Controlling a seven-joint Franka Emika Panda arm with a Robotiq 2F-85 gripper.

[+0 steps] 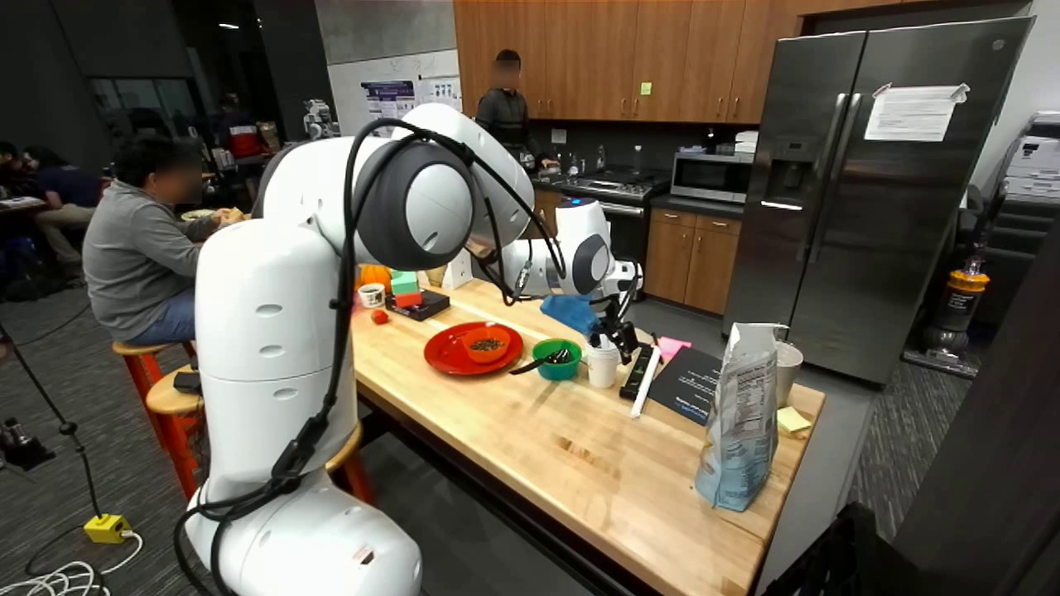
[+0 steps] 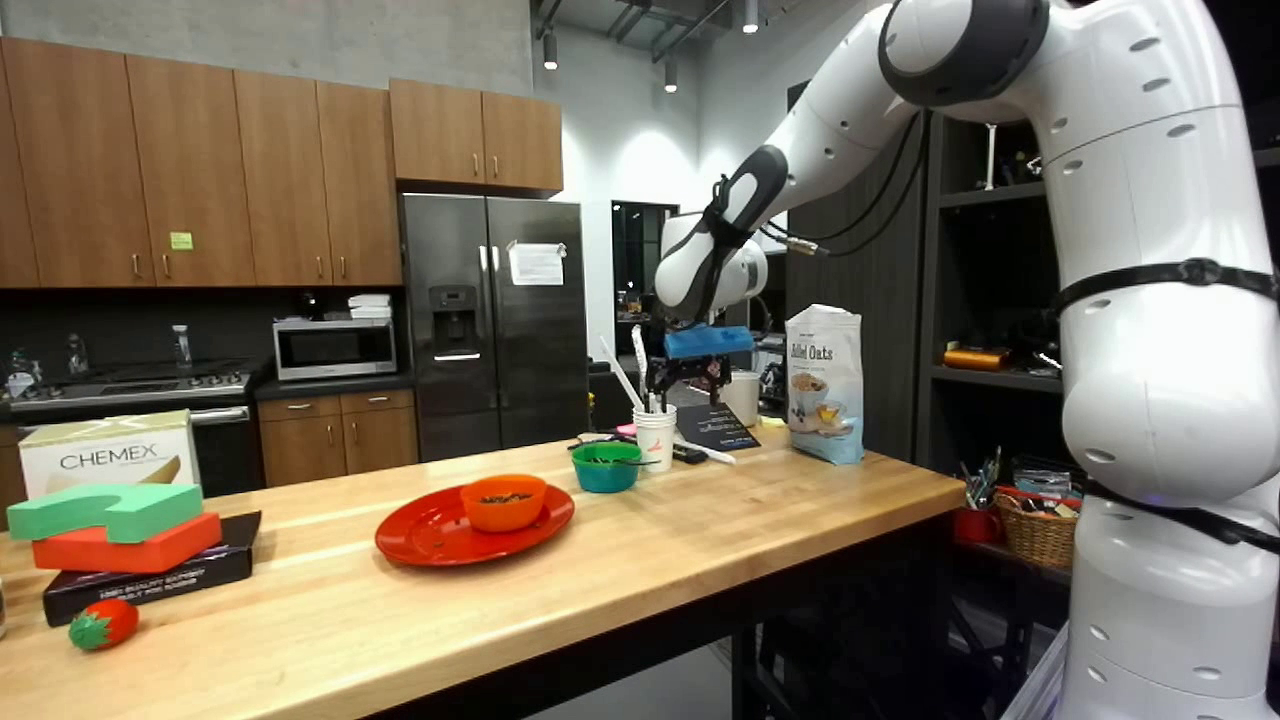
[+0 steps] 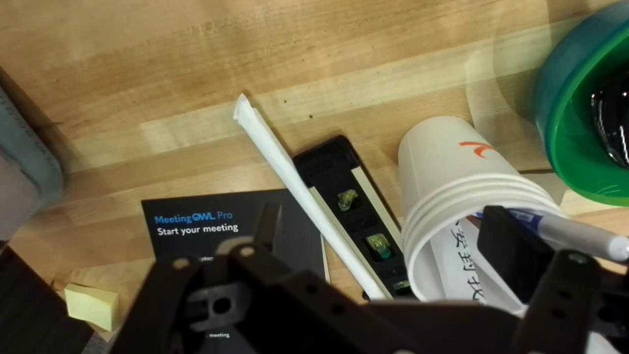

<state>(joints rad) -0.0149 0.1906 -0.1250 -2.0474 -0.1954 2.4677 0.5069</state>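
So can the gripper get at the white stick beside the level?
Probably yes: the gripper hangs open above, and nothing visibly lies on the white stick, though white cups nearby may crowd the jaws.

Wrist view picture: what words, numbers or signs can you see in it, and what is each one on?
"MeetingOWL Pro": black card
"Start your meeting": same card
"top", beginning unclear: same card
"meeting", lower down: same card
Chinese characters, partly hidden: white strip inside the paper cup
Orange-red mark, no clear letter: paper cup
Too blurred to read: print on the marker and the bag
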